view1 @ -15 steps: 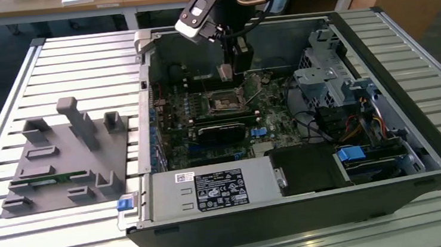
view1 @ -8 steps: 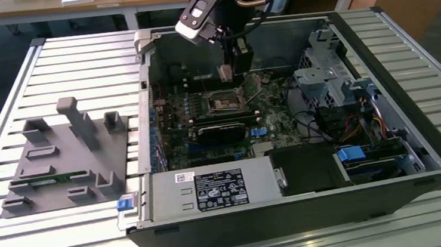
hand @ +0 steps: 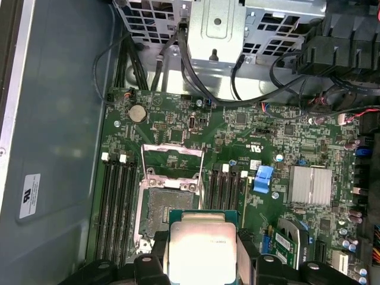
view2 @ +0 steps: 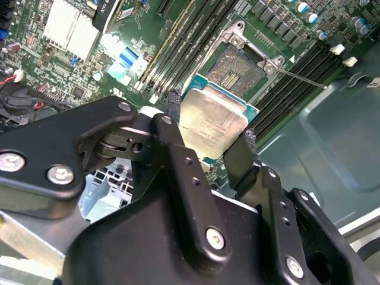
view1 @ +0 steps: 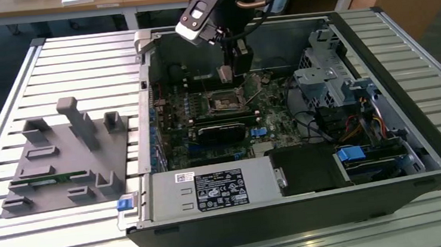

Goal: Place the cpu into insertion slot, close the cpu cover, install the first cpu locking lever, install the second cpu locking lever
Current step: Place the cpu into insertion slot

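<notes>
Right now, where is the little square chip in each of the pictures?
Exterior view: the cpu is the small tan piece held in the gripper, over the motherboard near the insertion slot.
Second wrist view: the cpu is gripped by its edges, beside the insertion slot.
First wrist view: the cpu overlaps one edge of the insertion slot.
Shared landmark: the uncovered insertion slot.

Cpu (view2: pixel 217 114): flat square, silvery-tan face, green edge, pinched by opposite edges in tool (view2: pixel 211 122), held off board, near insertion slot (hand: pixel 169 209). Insertion slot unfilled, gold-tan contacts exposed. Cpu cover (hand: pixel 178 148) swung open, silvery frame.
</notes>
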Controlling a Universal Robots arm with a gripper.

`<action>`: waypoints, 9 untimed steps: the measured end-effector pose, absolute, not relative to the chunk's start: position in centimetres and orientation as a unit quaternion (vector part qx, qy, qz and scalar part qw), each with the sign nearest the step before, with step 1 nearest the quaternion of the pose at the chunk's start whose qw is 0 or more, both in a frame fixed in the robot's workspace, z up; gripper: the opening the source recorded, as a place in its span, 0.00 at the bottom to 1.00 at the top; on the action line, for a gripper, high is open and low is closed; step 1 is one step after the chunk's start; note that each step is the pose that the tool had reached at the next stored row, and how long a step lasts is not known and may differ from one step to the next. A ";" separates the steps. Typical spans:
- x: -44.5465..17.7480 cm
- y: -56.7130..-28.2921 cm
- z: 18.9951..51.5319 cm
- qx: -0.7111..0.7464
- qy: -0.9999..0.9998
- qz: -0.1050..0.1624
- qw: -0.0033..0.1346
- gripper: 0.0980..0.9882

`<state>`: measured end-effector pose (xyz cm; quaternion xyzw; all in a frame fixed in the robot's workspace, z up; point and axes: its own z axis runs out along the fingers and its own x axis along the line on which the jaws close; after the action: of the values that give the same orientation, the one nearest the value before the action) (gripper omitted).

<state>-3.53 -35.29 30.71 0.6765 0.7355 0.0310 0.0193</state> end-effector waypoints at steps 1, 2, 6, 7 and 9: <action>-3.5 -35.3 30.7 0.677 0.736 0.031 0.019 0.50; -3.5 -35.3 30.7 0.677 0.736 0.031 0.019 0.50; -3.5 -35.3 30.6 0.677 0.736 0.031 0.019 0.50; -3.5 -35.3 30.5 0.677 0.736 0.031 0.019 0.50; -3.5 -35.3 30.4 0.677 0.736 0.031 0.019 0.50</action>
<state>-3.53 -35.29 30.41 0.6765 0.7355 0.0310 0.0193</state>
